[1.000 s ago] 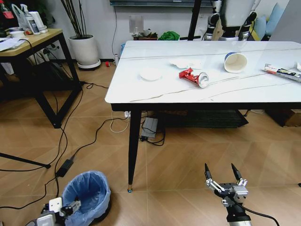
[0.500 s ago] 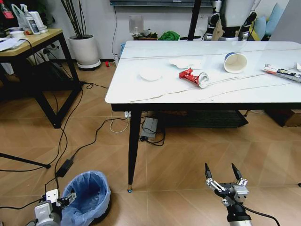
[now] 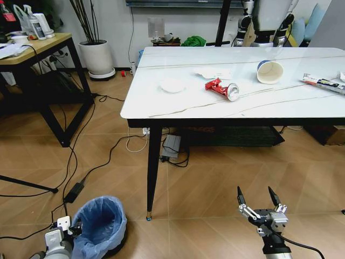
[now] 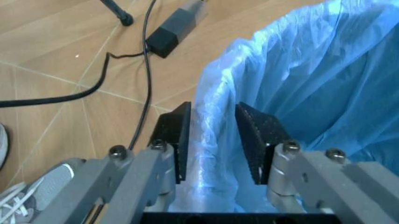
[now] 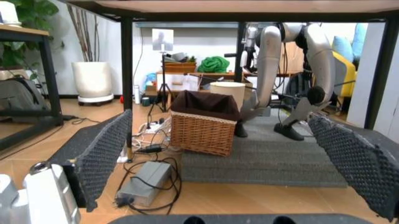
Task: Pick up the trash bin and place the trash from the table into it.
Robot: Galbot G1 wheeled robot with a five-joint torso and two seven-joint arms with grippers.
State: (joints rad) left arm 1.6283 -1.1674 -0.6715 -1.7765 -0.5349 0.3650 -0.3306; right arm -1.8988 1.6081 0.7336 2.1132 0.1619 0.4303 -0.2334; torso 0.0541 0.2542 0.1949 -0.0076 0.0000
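Trash bin (image 3: 99, 224) on the wooden floor, near the front-left leg of the table (image 3: 161, 108), lined with a crinkly light-blue bag folded over the rim. Stands upright, not yet lifted.

Left gripper (image 4: 212, 135) low at the left side of the bin, one pad outside the rim and one inside, both still closing on the plastic as far as the left wrist view shows. Not yet clamped on the rim. Probably placed so because the rim gives the only narrow edge to pinch on such a round body. Thin slippery bag between pads and rim, so some risk of sliding when lifted.

Right gripper (image 3: 254, 193) held low over the bare floor in front of the table, well apart from everything, fingers wide apart and holding nothing. Seems to wait for its turn.

Trash lying on the tabletop, well apart from the bin: flat white disc (image 3: 172, 84) toward the left, crumpled white papers (image 3: 213, 72) behind it, crushed red can (image 3: 222, 88) on its side, white paper cup (image 3: 269, 71) with a blue band also on its side, long wrapper (image 3: 323, 83) at the right edge.

No brand or label readable anywhere; print on the can and the wrapper too small to tell.
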